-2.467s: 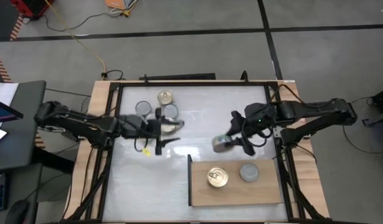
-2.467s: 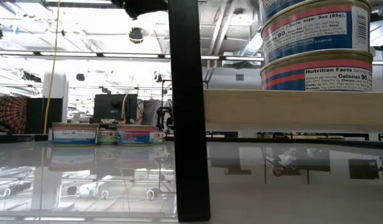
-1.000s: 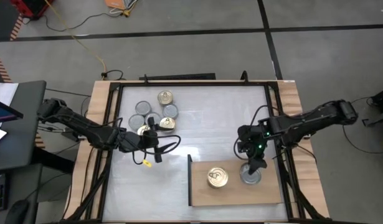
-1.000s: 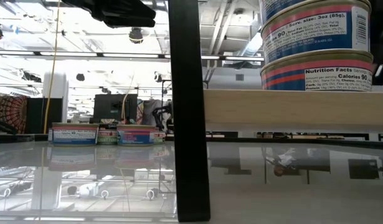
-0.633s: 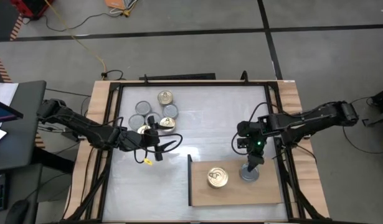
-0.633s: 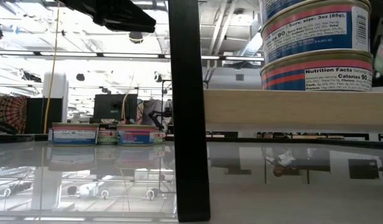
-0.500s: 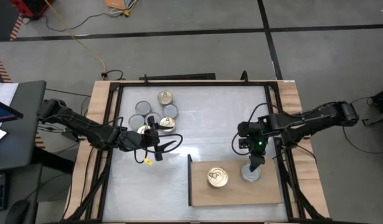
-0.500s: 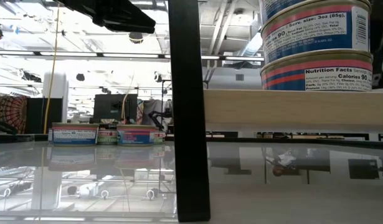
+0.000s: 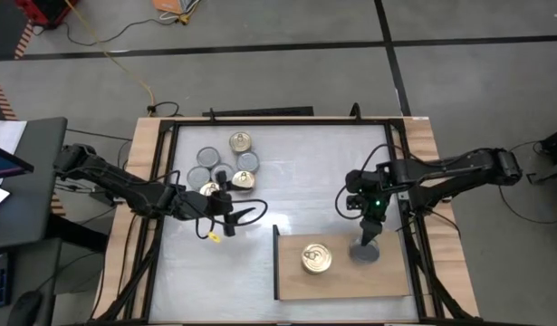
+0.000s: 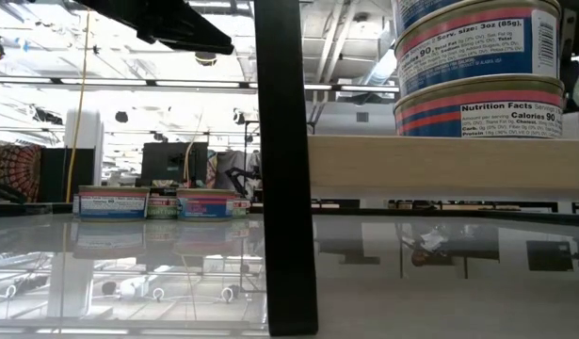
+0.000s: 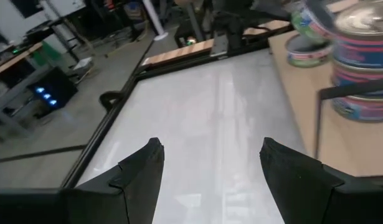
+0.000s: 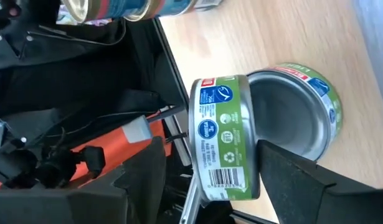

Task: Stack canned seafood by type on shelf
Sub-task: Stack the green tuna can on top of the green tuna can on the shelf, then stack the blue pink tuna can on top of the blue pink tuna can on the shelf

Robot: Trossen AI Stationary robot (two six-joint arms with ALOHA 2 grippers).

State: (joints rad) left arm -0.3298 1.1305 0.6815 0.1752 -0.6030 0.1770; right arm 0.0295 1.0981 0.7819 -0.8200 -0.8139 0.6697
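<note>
On the light-brown wooden shelf [image 9: 346,276], a green-labelled round tin [image 12: 225,137] stands between the right gripper [image 12: 203,171]'s spread fingers; only the wrist view shows the gaps.

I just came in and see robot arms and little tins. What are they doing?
They're sorting tins onto the wooden shelf. The right gripper has its fingers open around a green-labelled tin sitting on another tin. A gold-lidded pile stands beside it. The left gripper waits, open, near loose tins on the table.

The left gripper [image 9: 237,217] is held open, arm stretched well above the table. The right gripper [image 9: 366,240] points down, its fingers [image 12: 141,180] seemingly parted, arm bent inward.
</note>
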